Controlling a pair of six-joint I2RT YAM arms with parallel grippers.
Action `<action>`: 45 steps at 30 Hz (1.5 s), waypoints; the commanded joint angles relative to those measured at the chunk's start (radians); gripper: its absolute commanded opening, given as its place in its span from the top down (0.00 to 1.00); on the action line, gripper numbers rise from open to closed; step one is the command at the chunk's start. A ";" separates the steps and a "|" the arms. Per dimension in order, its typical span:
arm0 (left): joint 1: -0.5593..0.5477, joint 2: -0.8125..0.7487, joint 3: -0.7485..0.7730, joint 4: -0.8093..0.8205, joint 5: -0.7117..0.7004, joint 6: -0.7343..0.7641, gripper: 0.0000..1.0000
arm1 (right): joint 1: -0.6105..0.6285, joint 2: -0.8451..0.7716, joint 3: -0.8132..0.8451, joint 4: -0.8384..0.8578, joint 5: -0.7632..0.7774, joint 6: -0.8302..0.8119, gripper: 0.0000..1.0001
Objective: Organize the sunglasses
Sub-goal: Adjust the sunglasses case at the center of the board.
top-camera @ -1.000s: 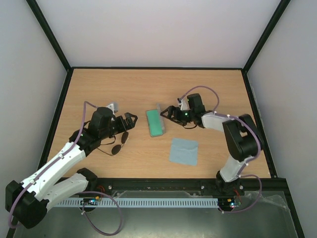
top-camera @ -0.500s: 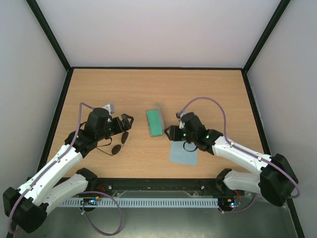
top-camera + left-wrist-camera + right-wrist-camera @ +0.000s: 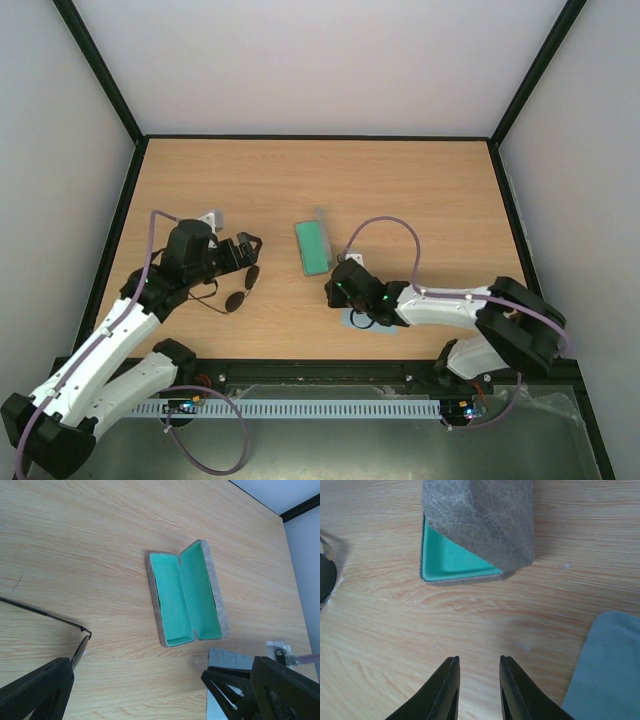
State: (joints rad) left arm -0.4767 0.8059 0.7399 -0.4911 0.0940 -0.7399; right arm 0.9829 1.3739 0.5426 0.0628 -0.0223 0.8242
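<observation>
The sunglasses lie on the table left of centre; the left wrist view shows one thin temple arm and a lens edge. My left gripper hovers just behind them, wide open and empty. The grey case lies open with its green lining up. My right gripper sits low, just in front of the case and right of the sunglasses. Its jaws stand a narrow gap apart over bare wood with nothing between them. A dark lens shows at that view's left edge.
A light blue cloth lies mostly under my right arm, in front of the case. The right gripper's black finger overlaps the cloth in the left wrist view. Black frame rails and white walls bound the table.
My right arm has swung from beside the case's right side to the near side, over the cloth, and its jaws have narrowed. My left arm has drawn back slightly left.
</observation>
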 commanded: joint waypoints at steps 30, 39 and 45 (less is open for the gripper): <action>0.009 -0.066 -0.009 -0.052 -0.009 0.000 0.01 | -0.174 0.158 0.153 0.048 0.344 -0.152 0.76; 0.010 -0.057 0.014 -0.072 -0.011 0.005 0.01 | -0.255 0.206 0.235 0.058 0.326 -0.246 0.74; 0.009 -0.063 0.024 -0.083 -0.016 0.002 0.01 | -0.257 0.195 0.243 0.060 0.299 -0.267 0.71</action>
State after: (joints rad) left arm -0.4744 0.7525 0.7395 -0.5491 0.0799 -0.7406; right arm 0.7273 1.5745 0.7685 0.1246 0.2680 0.5896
